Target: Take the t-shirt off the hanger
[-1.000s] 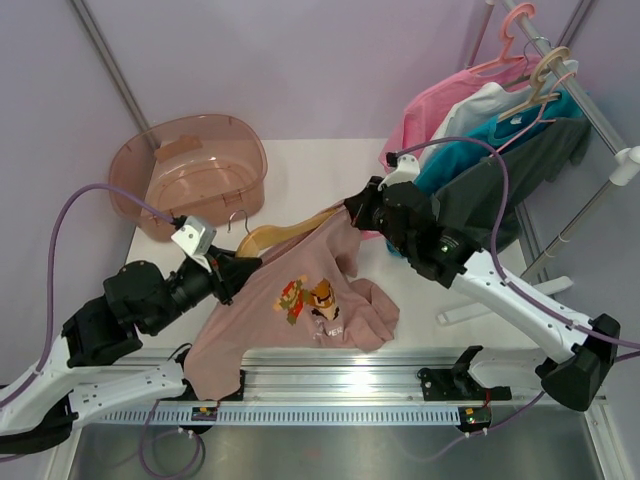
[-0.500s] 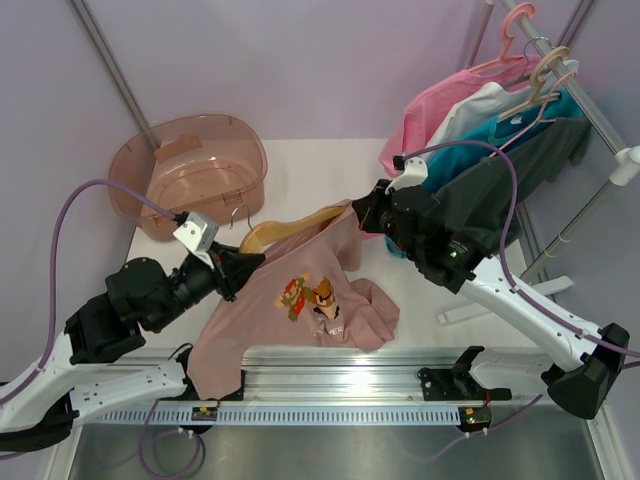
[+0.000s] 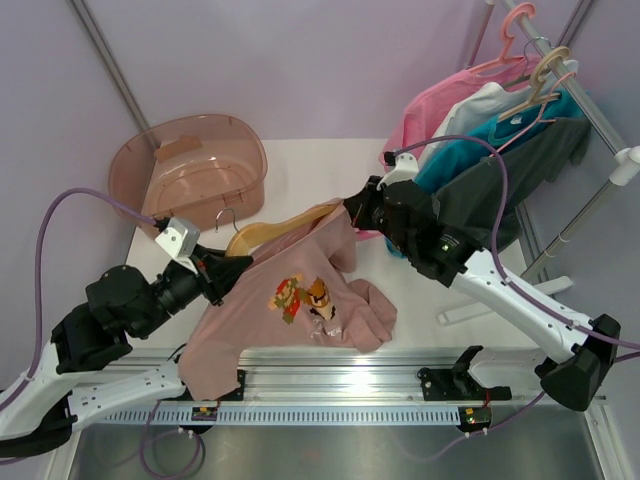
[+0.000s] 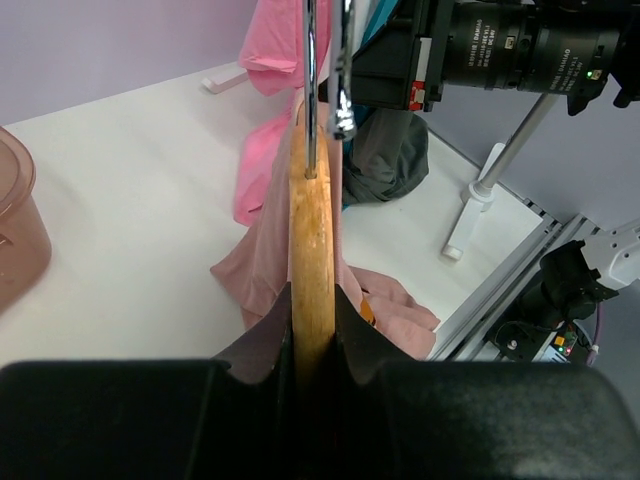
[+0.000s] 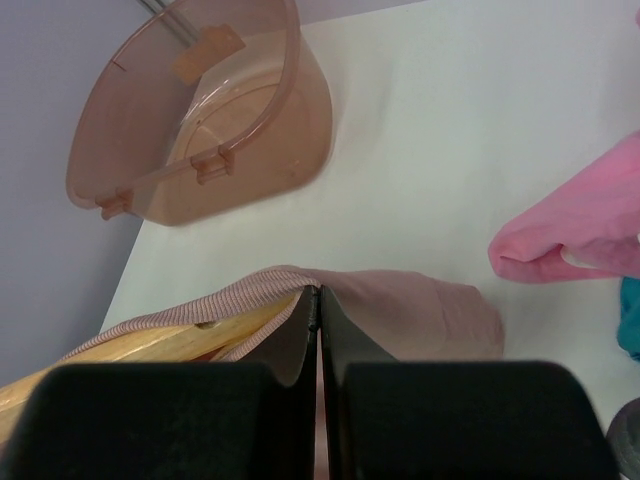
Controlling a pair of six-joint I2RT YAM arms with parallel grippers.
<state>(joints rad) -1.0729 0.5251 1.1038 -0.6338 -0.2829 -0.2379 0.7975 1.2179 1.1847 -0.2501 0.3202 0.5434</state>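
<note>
Top external view: The translucent brown-pink plastic tub (image 3: 135, 165) stands at the far left of the white table (image 3: 320, 165) and serves as the reference. The hanger (image 3: 268, 232), of light wood, is held just in front of the tub, toward the right. The t-shirt (image 3: 300, 305) hangs from the hanger and drapes down to the table edge, nearer the arm bases than the tub, print facing up. The left gripper (image 3: 232, 268) meets the hanger end in front of the tub. The right gripper (image 3: 350, 210) sits at the shirt's upper edge, right of the tub. A garment rail (image 3: 600, 125) with hanging clothes stands far right of the tub.

Left wrist view: The left gripper (image 4: 312, 335) is clamped on the wooden hanger (image 4: 311, 230), one finger on each flat side. The metal hook (image 4: 310, 70) rises from the hanger top. The t-shirt (image 4: 390, 305) trails below on the table.

Right wrist view: The right gripper (image 5: 319, 305) is pinched closed on a fold of the t-shirt (image 5: 420, 310). The hanger (image 5: 170, 345) shows under the ribbed edge, on the near side of the tub (image 5: 255, 175). A brighter pink garment (image 5: 580, 230) lies right of the tub.
</note>
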